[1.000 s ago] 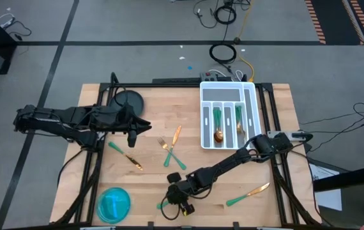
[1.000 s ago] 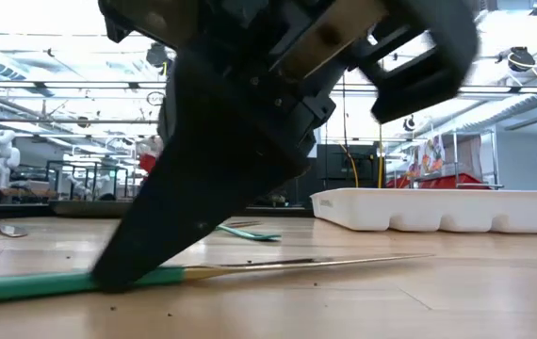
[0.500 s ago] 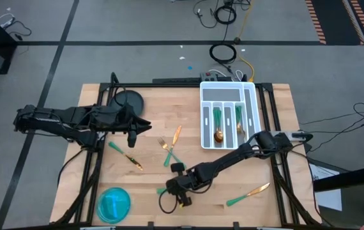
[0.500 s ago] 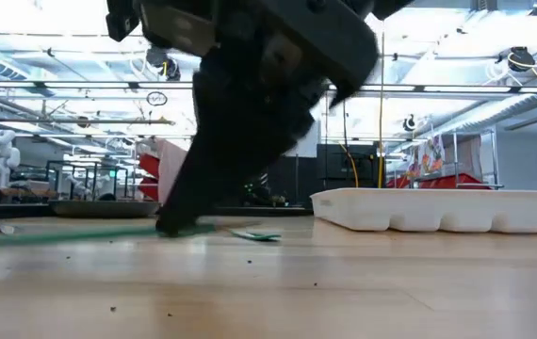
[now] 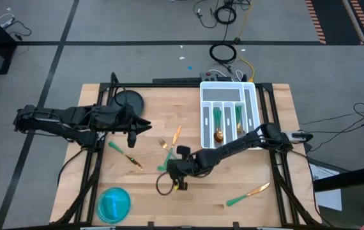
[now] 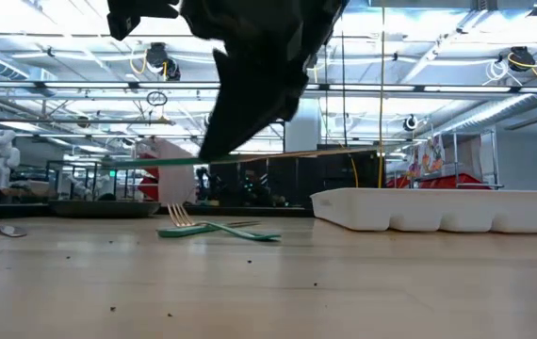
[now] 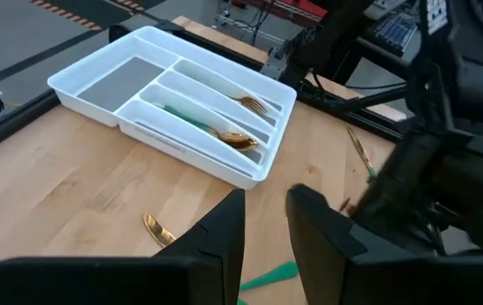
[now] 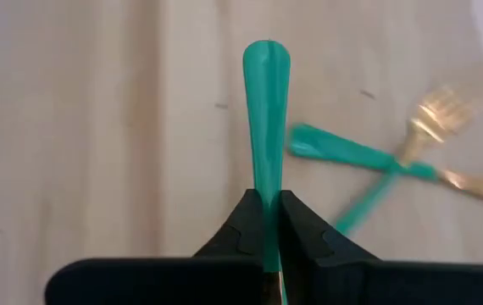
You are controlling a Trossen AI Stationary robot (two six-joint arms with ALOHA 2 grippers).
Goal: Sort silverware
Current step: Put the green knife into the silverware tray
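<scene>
Above the table (image 5: 137,191) near its middle, pinched by its slim green handle between the right gripper (image 8: 269,222) fingers: a knife (image 6: 250,157) with a thin gold blade, carried level and clear of the wood. Just beyond, lying crossed on the table, a green-handled fork and knife. Farther off, a knife near the right front edge (image 5: 248,193), another piece toward the left (image 5: 126,155), more pieces resting in the white tray (image 5: 228,114). A second ago, same knife flat on the wood near the front edge; now lifted and carried toward the middle. Right arm stretched low across from the right side, fingers clamped on the handle. Left gripper (image 7: 265,222) hovering over the left part of the table, fingers narrowly parted, holding nothing.
</scene>
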